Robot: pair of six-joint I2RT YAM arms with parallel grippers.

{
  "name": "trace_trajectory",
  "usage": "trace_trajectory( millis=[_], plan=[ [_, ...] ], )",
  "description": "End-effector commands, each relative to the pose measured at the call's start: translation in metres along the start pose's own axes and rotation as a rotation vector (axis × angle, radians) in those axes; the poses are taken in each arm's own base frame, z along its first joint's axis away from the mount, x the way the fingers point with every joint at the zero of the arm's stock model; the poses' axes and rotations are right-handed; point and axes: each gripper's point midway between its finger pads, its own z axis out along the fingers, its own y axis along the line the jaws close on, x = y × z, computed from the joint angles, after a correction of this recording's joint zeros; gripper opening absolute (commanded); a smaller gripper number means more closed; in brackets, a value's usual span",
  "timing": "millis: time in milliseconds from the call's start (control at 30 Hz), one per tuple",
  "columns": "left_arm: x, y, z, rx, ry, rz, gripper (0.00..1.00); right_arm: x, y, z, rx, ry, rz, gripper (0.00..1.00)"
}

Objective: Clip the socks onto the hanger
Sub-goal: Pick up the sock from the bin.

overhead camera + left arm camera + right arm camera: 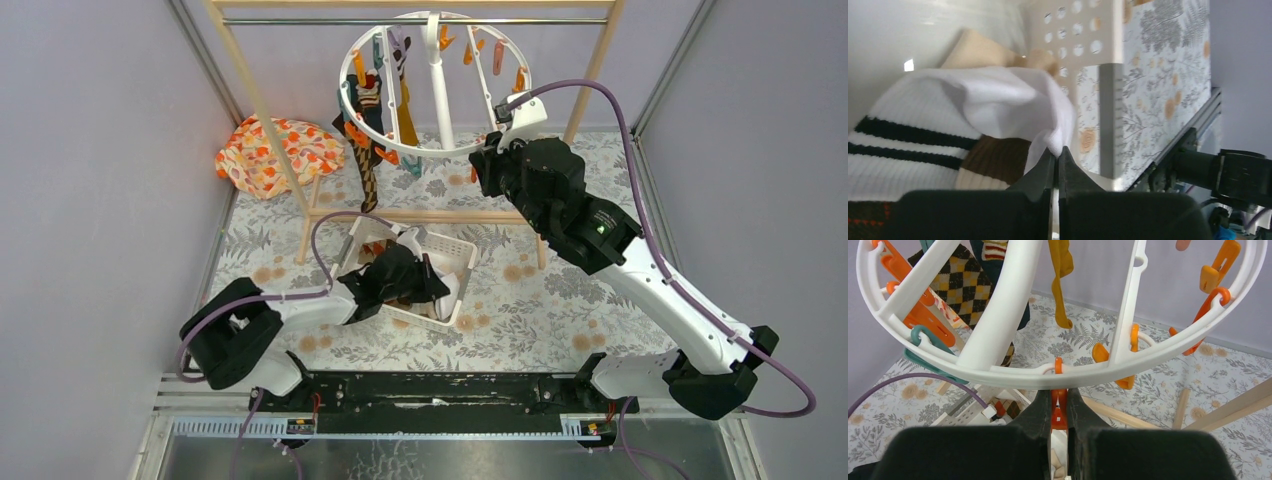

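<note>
"Where's the left gripper (1056,157)?"
"In the basket (456,252), six o'clock from the hanger (434,152), clenched on the edge of a white sock (998,95)."
"And the right gripper (1058,400)?"
"At the hanger's five o'clock rim, clamped on a dangling orange clip (1058,416)."

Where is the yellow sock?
In the top view, the yellow sock hangs from the hanger, left of its middle, just right of the argyle sock.

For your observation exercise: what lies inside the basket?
In the basket: a white sock held by the left gripper, a black-striped cuff and brown fabric. Anything beneath is covered.
</note>
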Motion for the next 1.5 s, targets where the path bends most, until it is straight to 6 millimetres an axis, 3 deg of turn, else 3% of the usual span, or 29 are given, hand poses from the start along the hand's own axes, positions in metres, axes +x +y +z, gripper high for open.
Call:
trace_trajectory(
  millis=[0, 167, 400, 700, 967, 1100, 1200, 1333, 1467],
  plan=[
    [-0.033, -0.028, -0.015, 0.052, -0.125, 0.039, 0.00, -0.012, -0.004, -0.001, 0.006, -0.046, 0.043, 0.00],
    [-0.062, -0.033, -0.044, -0.005, -0.226, 0.088, 0.00, -0.012, -0.003, -0.002, 0.003, -0.047, 0.049, 0.00],
    [-0.073, -0.073, -0.073, 0.129, -0.245, 0.076, 0.00, -0.011, -0.002, 0.000, -0.003, -0.045, 0.052, 0.00],
    [-0.060, -0.102, -0.072, 0.242, -0.156, 0.057, 0.00, -0.012, -0.002, -0.001, -0.006, -0.051, 0.055, 0.00],
    [-0.083, -0.129, -0.085, 0.297, -0.209, 0.068, 0.00, -0.012, -0.004, -0.001, 0.000, -0.052, 0.053, 0.00],
    [-0.126, -0.158, -0.107, 0.307, -0.282, 0.147, 0.00, -0.012, -0.003, 0.002, -0.003, -0.050, 0.053, 0.00],
    [-0.146, -0.182, -0.126, 0.352, -0.316, 0.183, 0.00, -0.013, -0.003, 0.003, -0.005, -0.052, 0.056, 0.00],
    [-0.147, -0.214, -0.139, 0.482, -0.276, 0.177, 0.00, -0.015, -0.003, 0.004, -0.006, -0.057, 0.059, 0.00],
    [-0.135, -0.236, -0.134, 0.606, -0.188, 0.152, 0.00, -0.017, -0.002, 0.003, -0.013, -0.061, 0.064, 0.00]
  ],
)
